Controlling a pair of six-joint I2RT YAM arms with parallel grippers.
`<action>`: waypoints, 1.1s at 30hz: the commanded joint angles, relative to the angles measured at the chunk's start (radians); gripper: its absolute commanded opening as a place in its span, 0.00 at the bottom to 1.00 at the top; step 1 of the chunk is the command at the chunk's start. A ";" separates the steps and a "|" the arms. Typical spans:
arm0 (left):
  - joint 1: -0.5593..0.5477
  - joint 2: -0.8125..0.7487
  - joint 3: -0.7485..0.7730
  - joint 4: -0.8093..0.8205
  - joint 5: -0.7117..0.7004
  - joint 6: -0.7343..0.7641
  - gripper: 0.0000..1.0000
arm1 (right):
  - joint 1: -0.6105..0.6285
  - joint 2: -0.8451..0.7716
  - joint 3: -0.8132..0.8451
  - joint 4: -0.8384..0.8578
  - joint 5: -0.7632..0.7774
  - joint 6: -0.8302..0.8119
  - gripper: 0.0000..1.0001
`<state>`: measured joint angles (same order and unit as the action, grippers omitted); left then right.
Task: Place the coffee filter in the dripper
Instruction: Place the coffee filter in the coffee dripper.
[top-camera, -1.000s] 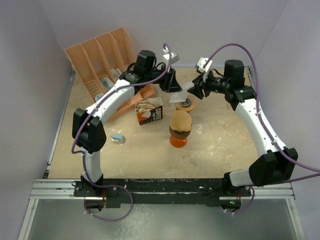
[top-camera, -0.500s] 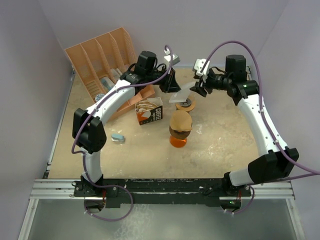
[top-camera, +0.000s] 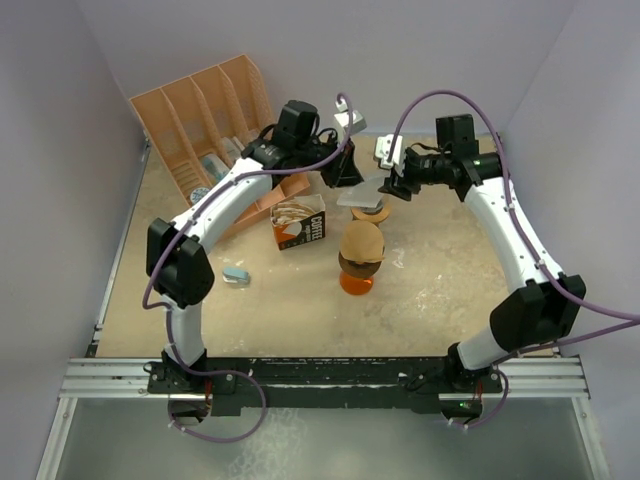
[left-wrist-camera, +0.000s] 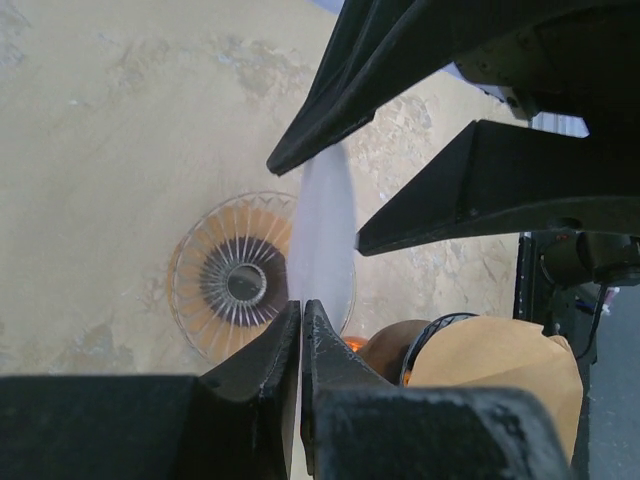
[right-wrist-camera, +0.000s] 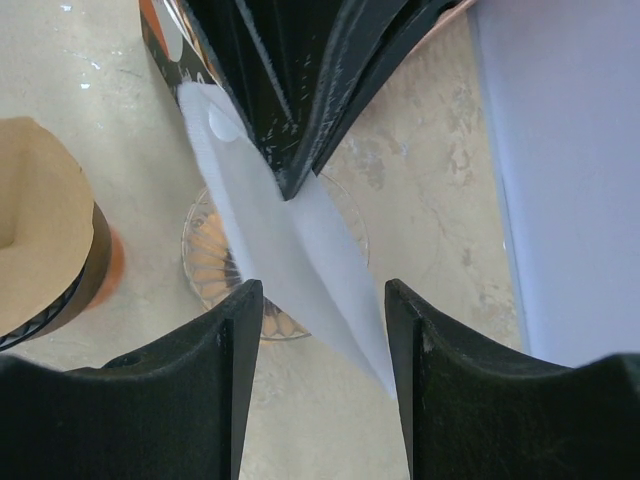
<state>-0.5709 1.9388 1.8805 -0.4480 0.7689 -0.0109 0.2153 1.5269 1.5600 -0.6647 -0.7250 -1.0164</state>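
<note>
Above the dripper (left-wrist-camera: 232, 285), my left gripper (left-wrist-camera: 301, 314) pinches the white coffee filter (left-wrist-camera: 325, 225) shut-jawed while my right gripper (right-wrist-camera: 322, 305) stands open around it: lifted, not yet seated.

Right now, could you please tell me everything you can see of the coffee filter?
The coffee filter is thin white paper, folded flat rather than opened into a cone, with a crimped seam along one edge. The left gripper's shut fingers pinch one edge, holding it tilted in the air above the clear ribbed dripper, not yet in it. The right gripper's fingers stand apart on either side; whether they touch it is unclear.
</note>
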 joint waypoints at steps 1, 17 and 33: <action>-0.001 0.014 0.095 -0.053 0.002 0.070 0.00 | 0.004 -0.029 0.016 -0.017 -0.030 -0.046 0.54; -0.001 0.058 0.178 -0.147 0.013 0.098 0.00 | 0.006 -0.114 0.014 0.035 -0.085 0.022 0.54; -0.003 0.053 0.172 -0.134 0.040 0.067 0.00 | 0.080 -0.106 -0.070 0.059 -0.077 0.030 0.50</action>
<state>-0.5709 1.9984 2.0121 -0.6090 0.7811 0.0635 0.2901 1.4200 1.5002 -0.6373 -0.7788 -0.9989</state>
